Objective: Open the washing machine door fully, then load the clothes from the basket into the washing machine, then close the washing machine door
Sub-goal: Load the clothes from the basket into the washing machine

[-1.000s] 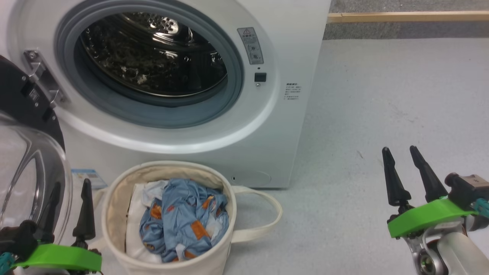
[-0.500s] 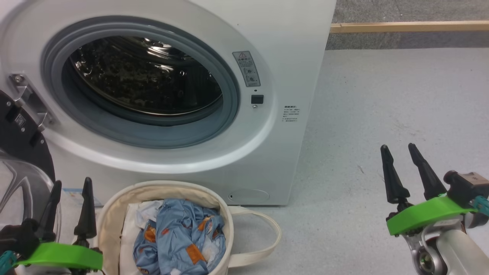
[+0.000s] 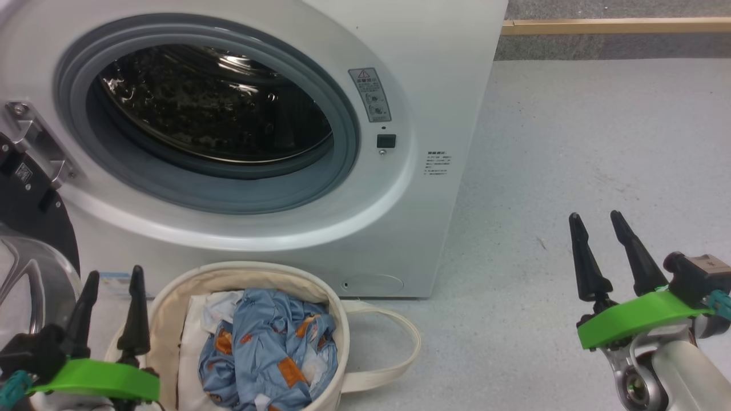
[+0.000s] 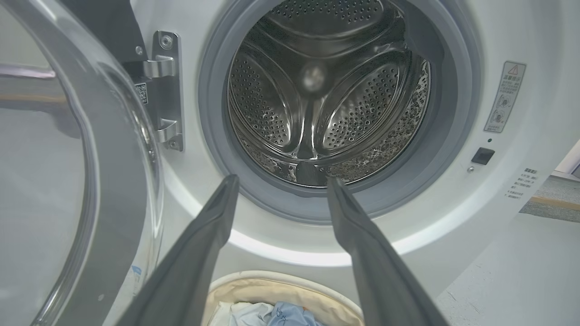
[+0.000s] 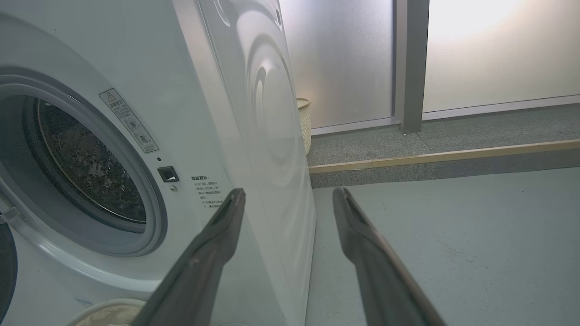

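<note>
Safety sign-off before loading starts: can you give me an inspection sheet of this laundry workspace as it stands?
Surface: grey speckled floor, a few dark marks.
Job's things: washing machine door swung open at left; washing machine open, no clothing seen in its drum; basket on the floor in front of it, holding the clothes.
Clutter: white cloth under the clothes in the basket.
End effectors: left end effector open, beside the basket; right end effector open, above the floor; both hold nothing.
Cables: what looks like a teal lead at the right wrist.
Surroundings: wooden strip along a step; frosted glass wall; woven bin behind the machine.
</note>
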{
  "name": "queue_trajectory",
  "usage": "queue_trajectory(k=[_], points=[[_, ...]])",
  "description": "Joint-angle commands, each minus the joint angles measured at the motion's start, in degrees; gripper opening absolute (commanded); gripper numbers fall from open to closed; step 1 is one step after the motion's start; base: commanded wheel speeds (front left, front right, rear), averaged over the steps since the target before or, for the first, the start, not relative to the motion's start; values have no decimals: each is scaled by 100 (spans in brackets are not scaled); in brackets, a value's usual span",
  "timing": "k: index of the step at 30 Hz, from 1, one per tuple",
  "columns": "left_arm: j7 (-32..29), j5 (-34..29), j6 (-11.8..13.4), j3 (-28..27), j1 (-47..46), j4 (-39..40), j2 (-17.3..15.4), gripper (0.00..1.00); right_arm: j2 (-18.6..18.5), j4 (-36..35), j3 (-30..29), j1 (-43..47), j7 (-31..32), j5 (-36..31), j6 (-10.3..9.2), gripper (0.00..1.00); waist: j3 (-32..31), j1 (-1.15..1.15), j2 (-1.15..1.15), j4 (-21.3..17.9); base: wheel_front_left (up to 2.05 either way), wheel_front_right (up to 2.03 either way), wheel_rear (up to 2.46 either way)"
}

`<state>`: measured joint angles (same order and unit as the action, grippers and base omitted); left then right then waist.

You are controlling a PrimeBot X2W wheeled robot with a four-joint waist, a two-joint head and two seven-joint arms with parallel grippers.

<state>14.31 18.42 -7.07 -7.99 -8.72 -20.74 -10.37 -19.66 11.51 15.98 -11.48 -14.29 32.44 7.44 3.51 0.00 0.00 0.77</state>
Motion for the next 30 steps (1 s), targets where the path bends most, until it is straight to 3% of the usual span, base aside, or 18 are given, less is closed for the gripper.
queue_trajectory(k=[1, 23, 30], points=[[69, -48, 8, -134, -255, 149, -115, 100, -63, -199, 89, -208, -71, 23, 5, 100, 14, 0, 0, 0, 0, 0, 0], [69, -446, 189, -2, -255, 258, 16, 100, -79, -221, 139, -240, -71, 37, 5, 100, 60, 0, 0, -21, 0, 0, 0], [69, -688, 100, 205, -322, 185, 39, 100, -134, -219, 243, -313, -71, 52, 5, 100, 211, 0, 0, -42, 0, 0, 0]])
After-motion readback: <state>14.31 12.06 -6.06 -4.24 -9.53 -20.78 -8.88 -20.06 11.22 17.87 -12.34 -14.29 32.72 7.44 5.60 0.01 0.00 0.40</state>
